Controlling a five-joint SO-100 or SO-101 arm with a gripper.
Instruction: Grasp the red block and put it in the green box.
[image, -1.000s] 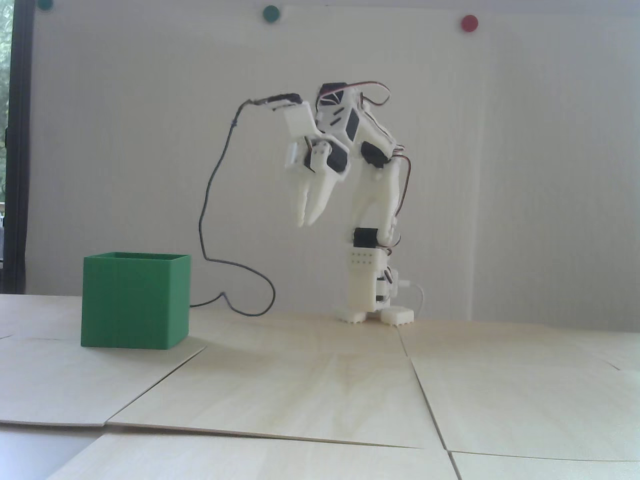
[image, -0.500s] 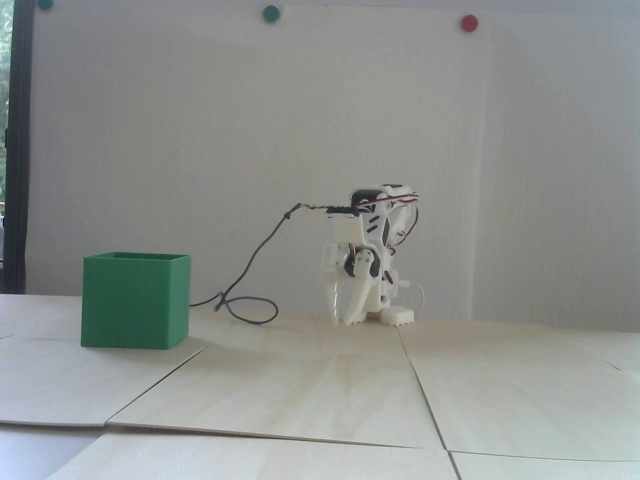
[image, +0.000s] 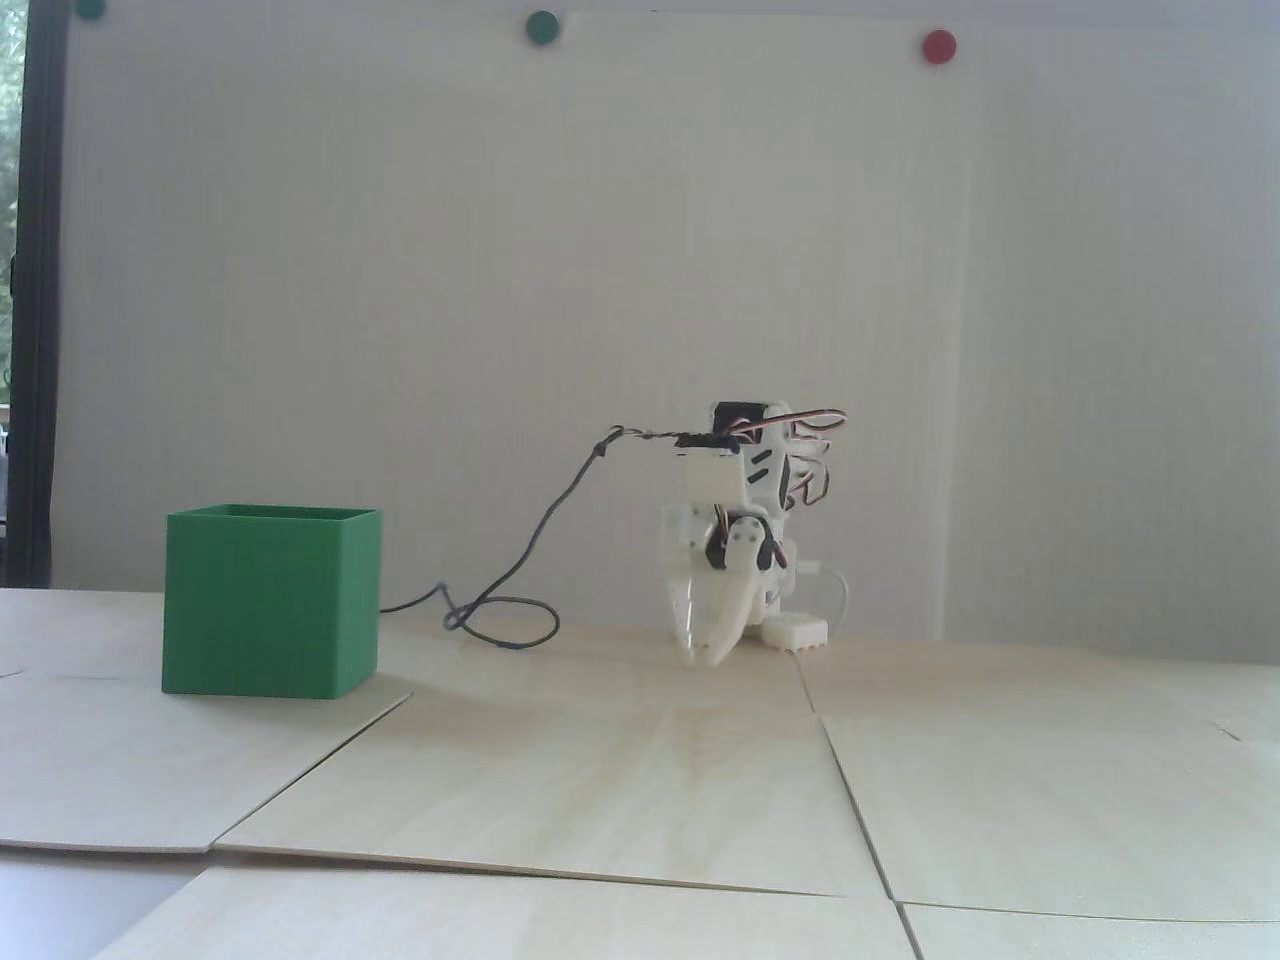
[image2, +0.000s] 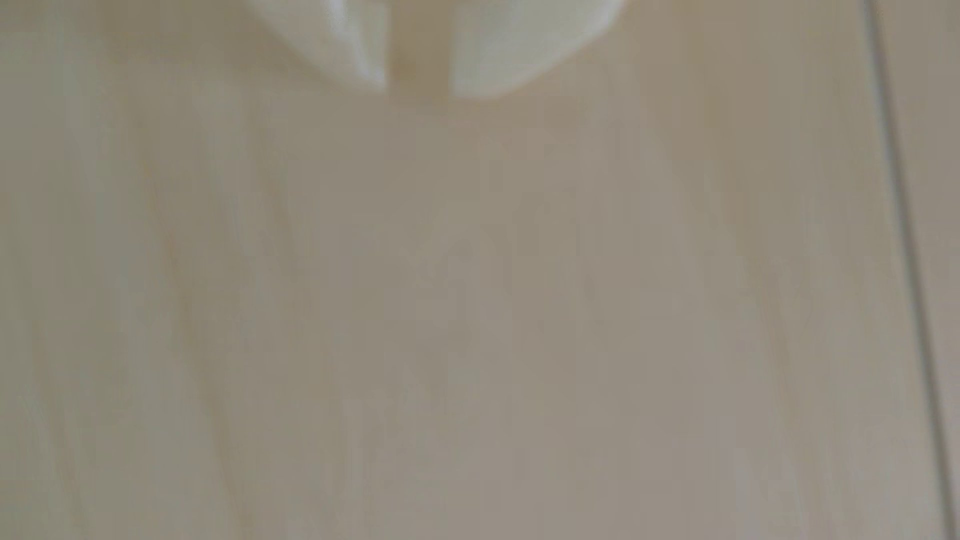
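Fixed view: pincer (image: 702, 655) nearly closed, empty, right of green box (image: 270, 600).

Arm (image: 745, 490) folded low over its base, gripper (image: 703, 655) pointing down, tips close to the tabletop. In wrist view, fingers (image2: 358, 52) a narrow gap apart, nothing between them.

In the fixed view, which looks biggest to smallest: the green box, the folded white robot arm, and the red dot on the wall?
1. Matte green cube-shaped box, though it stands nearer the camera.
2. Folded white robot arm, narrower but taller.
3. Round red wall dot, clearly smallest.
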